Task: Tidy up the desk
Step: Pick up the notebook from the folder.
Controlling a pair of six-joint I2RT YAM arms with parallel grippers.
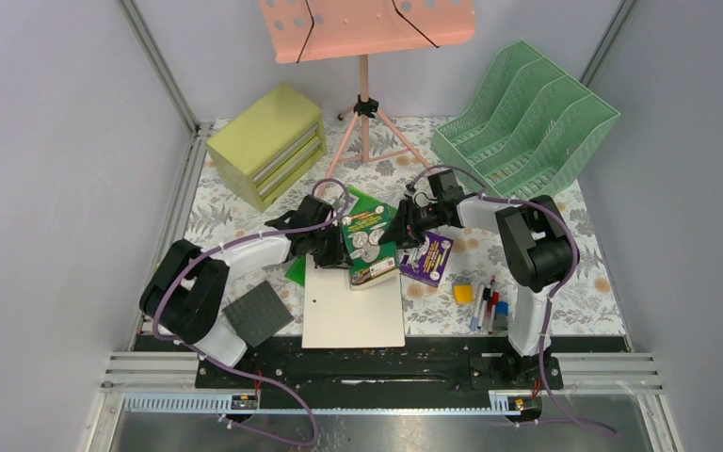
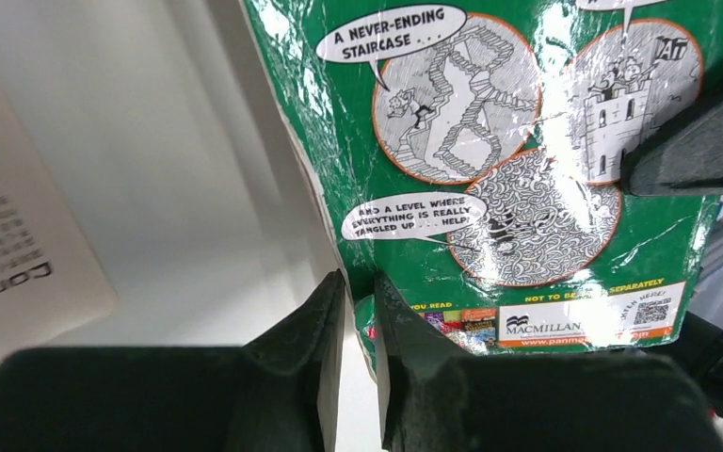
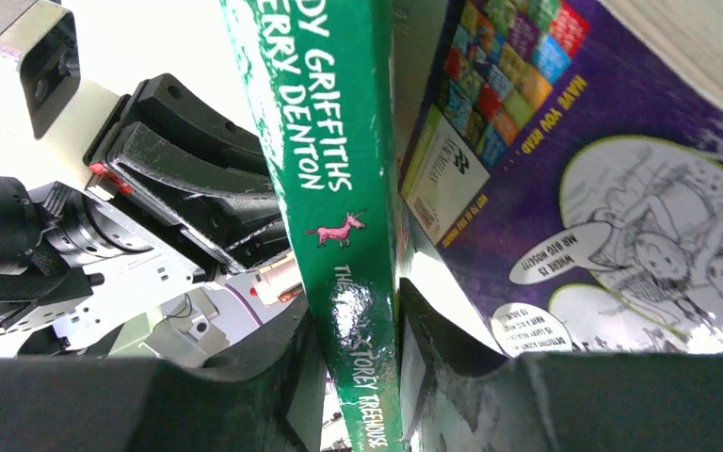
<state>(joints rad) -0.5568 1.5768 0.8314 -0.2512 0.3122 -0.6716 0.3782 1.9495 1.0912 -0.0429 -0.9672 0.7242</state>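
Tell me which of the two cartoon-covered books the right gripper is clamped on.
The green book, pinched at its spine by the right gripper; the purple book beside it sits outside the gripper.

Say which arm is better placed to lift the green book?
Right, probably: the right gripper straddles the spine of the green book, one finger each side. The left gripper is only at the cover's corner, grip unclear.

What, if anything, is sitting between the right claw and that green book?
Nothing visible. The right gripper is closed on the green book, with one finger on each side of its spine. The purple book lies close beside it, outside the fingers and not in between.
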